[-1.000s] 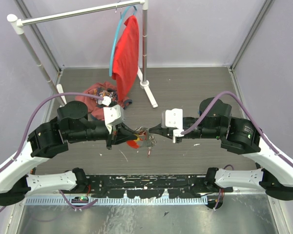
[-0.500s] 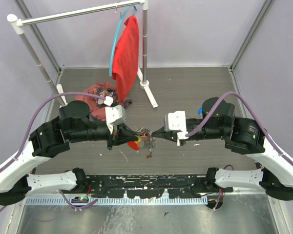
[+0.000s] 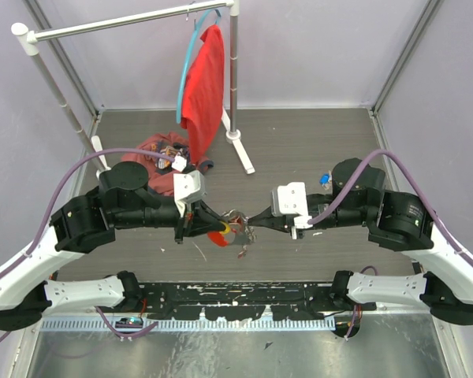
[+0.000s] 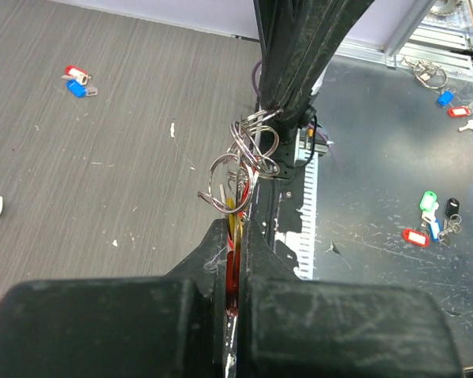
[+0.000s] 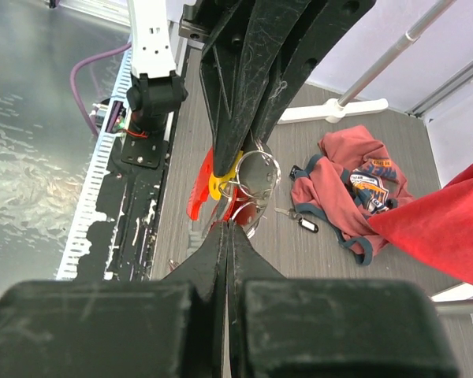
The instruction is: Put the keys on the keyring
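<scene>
I find no word, number or brand that I can read in any of my three feeds. The nearest thing to writing is a pale print on the crumpled reddish garment (image 5: 355, 185) lying on the floor, and its letters are too small and too folded for me to make out. The coloured key tags (image 4: 415, 235) on the metal surface are too small for any writing to show.

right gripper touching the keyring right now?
Touching. The left wrist view shows the right gripper with its tips shut on the top loop of the keyring, with no gap between them.
</scene>
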Controlling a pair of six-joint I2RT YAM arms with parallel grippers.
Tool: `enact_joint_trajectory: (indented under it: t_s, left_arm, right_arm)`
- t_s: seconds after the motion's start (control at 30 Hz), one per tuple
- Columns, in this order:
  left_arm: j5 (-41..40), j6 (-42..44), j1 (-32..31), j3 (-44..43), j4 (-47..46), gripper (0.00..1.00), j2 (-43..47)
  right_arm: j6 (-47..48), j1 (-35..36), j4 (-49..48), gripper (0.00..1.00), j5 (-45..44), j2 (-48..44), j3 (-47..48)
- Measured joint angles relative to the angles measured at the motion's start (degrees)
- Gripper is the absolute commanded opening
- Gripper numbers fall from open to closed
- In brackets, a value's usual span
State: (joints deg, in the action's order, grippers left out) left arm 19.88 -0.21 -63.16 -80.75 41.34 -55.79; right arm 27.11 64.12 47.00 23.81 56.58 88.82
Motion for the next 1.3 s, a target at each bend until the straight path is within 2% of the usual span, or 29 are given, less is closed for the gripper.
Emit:
enact_joint_trajectory:
  t_s: [0.23, 0.47, 0.6, 0.87, 1.13, 1.2, 1.27, 1.3]
  left_arm:
    - [2.99, -0.31, 0.00, 0.02, -1.25, 0.00, 0.20]
    - [8.02, -1.49, 0.00, 1.25, -5.38, 0.01, 1.01]
    - [10.29, -2.08, 0.00, 2.16, -7.37, 0.09, 1.14]
    - [11.82, -3.23, 0.00, 2.67, -10.45, 0.17, 1.57]
    - [12.66, -4.59, 0.00, 4.07, -14.19, 0.40, 2.12]
    - [12.79, -4.59, 0.00, 4.07, -14.73, 0.39, 2.21]
    - [12.85, -4.63, 0.00, 4.09, -15.30, 0.26, 2.29]
    - [12.85, -4.81, 0.00, 4.09, -15.50, 0.23, 2.29]
  right_arm:
    - [-0.52, 0.00, -1.55, 0.01, 0.02, -2.38, -0.94]
    - [-3.52, 0.07, -9.79, 0.01, 0.76, -7.65, -6.64]
    - [-5.46, 0.07, -13.79, 0.01, 1.51, -9.81, -9.42]
    - [-9.16, 0.07, -20.02, 0.01, 3.67, -10.60, -11.34]
    - [-11.47, 0.07, -24.41, 0.01, 3.61, -10.58, -12.94]
    - [-11.85, 0.07, -25.05, 0.00, 3.30, -10.58, -13.20]
    - [-12.31, 0.07, -25.66, 0.01, 2.99, -10.58, -13.46]
    - [-12.35, 0.07, -25.83, 0.01, 2.80, -10.58, -13.53]
